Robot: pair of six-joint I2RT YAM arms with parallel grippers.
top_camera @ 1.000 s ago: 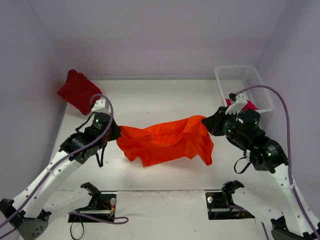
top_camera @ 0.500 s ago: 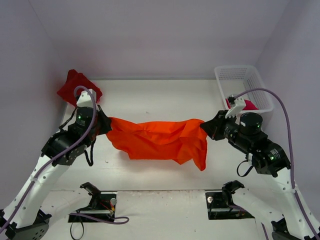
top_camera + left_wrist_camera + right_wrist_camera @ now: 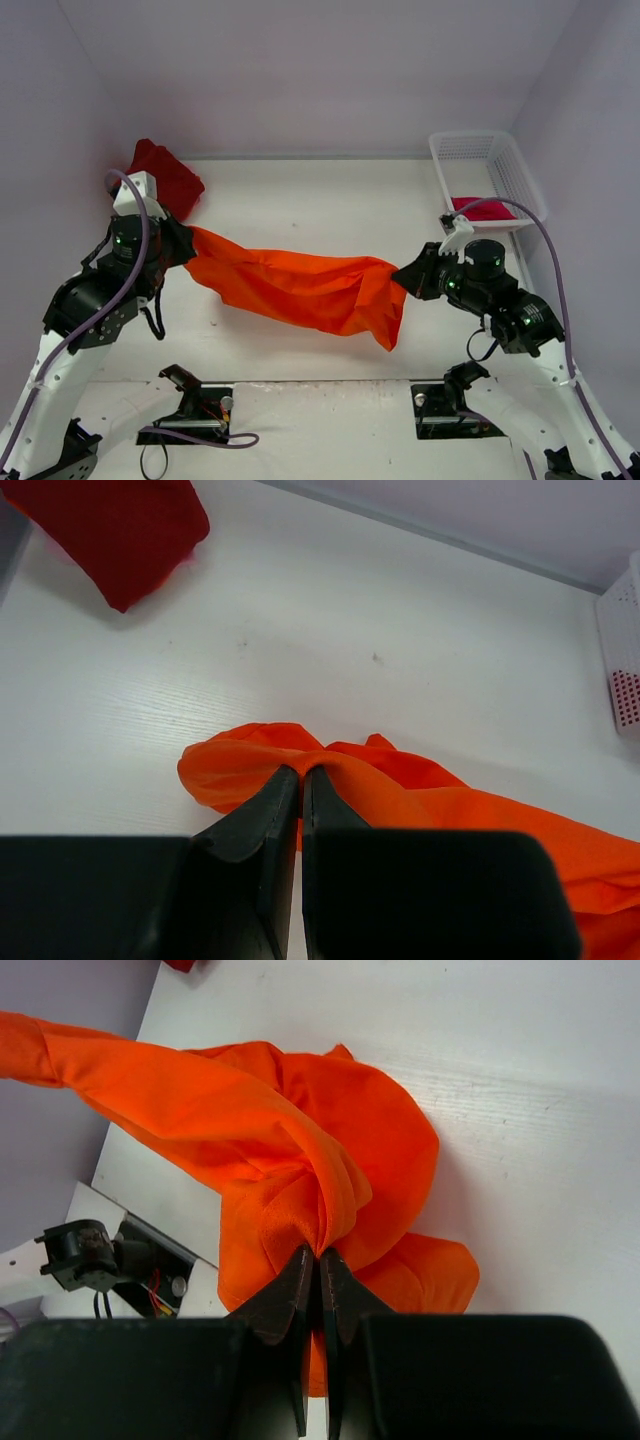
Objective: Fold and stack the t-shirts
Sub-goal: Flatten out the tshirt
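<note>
The bright orange t-shirt [image 3: 300, 287] hangs stretched above the table between my two grippers, sagging at its right end. My left gripper [image 3: 186, 248] is shut on its left end [image 3: 300, 765]. My right gripper [image 3: 402, 276] is shut on a bunch of its cloth [image 3: 320, 1248]. The dark red t-shirt [image 3: 165, 175] lies crumpled at the table's far left corner, also seen in the left wrist view [image 3: 110, 530]. A crimson-pink t-shirt [image 3: 480, 208] lies inside the white basket.
The white mesh basket [image 3: 470, 150] stands at the far right of the table, its wall in the left wrist view [image 3: 625, 650]. The two arm bases [image 3: 195, 405] sit at the near edge. Purple walls close in on both sides.
Both grippers have drawn apart, the left one to the left and the right one toward the near edge. The orange t-shirt went from a shorter, crumpled span to a long stretched band.
</note>
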